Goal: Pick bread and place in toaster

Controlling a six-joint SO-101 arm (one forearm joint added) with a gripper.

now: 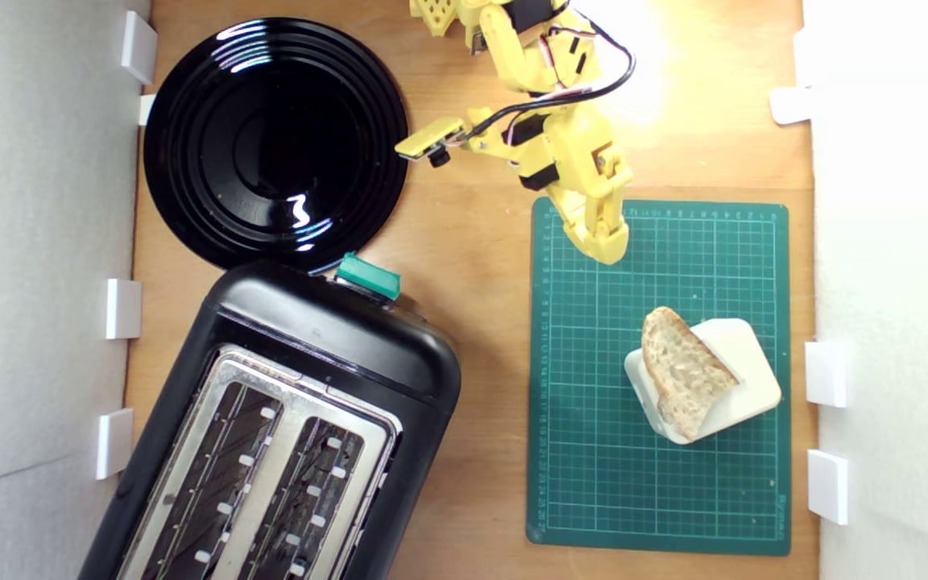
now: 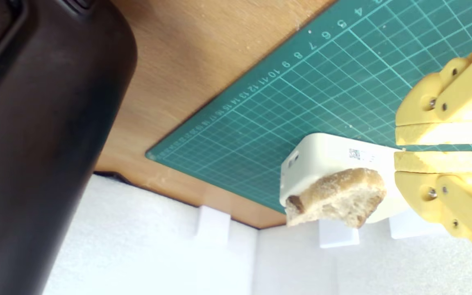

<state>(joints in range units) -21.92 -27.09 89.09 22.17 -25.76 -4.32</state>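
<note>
Gripper (image 1: 605,246) jaws closed together, holding nothing, over the green mat (image 1: 593,451) corner. Bread (image 1: 683,372) leans on cream block (image 1: 742,366) at the gripper's 5 o'clock, exterior view. Toaster (image 1: 327,338) at 8 o'clock.

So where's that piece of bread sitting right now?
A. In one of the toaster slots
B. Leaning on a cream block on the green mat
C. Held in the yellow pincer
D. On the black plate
B: the bread lies propped on the cream block on the green mat, while the pincer is shut with nothing in it, apart from the bread.
</note>
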